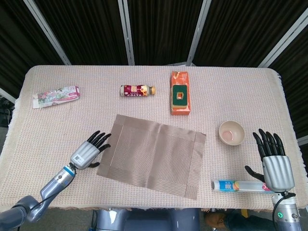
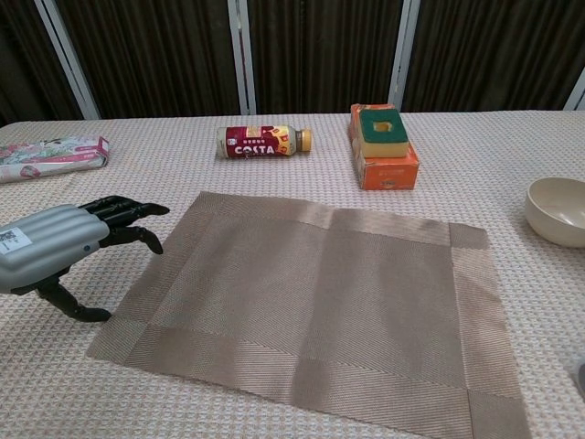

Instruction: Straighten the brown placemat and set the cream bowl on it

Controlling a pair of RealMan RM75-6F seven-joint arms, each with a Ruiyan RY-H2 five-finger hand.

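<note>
Grey left hand (image 1: 88,152), fingers spread and holding nothing, touches the skewed brown placemat's (image 1: 154,153) left edge; right hand (image 1: 274,161), likewise spread and unladen, sits near the cream bowl (image 1: 231,132), right of the mat

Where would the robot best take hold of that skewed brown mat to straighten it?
Probably at its near-left corner, coming in from the left. The brown placemat lies flat and rotated on the tablecloth, so only an edge or corner offers anything to pinch. The left hand is open and touching that left edge, while the right hand is far off, past the cream bowl.
</note>
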